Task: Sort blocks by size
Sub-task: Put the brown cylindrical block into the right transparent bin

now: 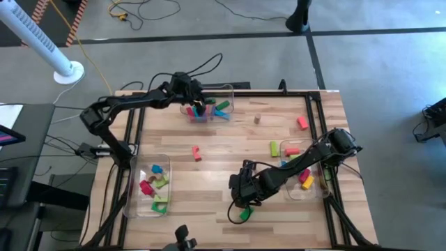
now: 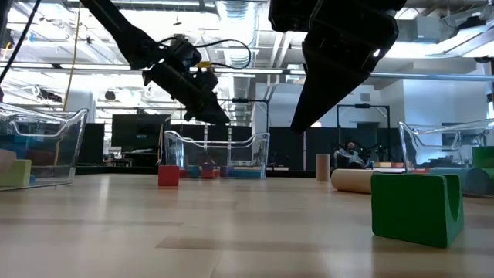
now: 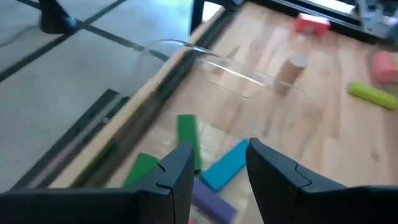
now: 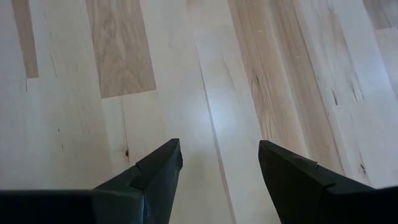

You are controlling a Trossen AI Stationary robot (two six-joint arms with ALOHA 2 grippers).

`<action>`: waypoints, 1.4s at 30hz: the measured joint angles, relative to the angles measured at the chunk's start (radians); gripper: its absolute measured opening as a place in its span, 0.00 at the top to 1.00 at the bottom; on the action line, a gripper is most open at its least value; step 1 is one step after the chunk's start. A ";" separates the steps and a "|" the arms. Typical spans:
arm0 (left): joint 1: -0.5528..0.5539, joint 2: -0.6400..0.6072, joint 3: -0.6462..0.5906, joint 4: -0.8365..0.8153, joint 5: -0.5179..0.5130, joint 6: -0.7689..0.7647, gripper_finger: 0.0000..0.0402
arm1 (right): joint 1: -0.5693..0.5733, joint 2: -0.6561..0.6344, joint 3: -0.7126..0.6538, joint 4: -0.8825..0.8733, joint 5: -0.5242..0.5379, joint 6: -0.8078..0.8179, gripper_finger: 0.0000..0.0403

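My left gripper hangs open over the clear far bin, nothing between its fingers. Below it lie a blue block, green blocks and a purple block on the bin's floor. My right gripper stands open over bare table wood near the front edge, just on the far side of a green arch block that rests on the table. Loose on the table are a red block, a tan cylinder, a second red block and a yellow-green bar.
A clear bin at the near left holds several blocks. Another clear bin at the right, partly under my right arm, holds red and yellow blocks. A black frame runs along the table's edges. Bare wood lies in the table's middle.
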 joint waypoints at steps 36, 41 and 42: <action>-0.686 -0.162 -0.088 -0.108 0.053 0.153 0.66 | -0.043 -0.128 -0.047 -0.450 0.049 0.215 0.38; -0.725 -0.161 -0.169 0.038 0.052 0.153 0.66 | -0.106 -0.147 -0.120 -0.415 -0.048 0.237 0.38; -0.728 -0.161 -0.183 0.069 0.052 0.151 0.66 | -0.119 -0.146 -0.132 -0.396 -0.064 0.232 0.38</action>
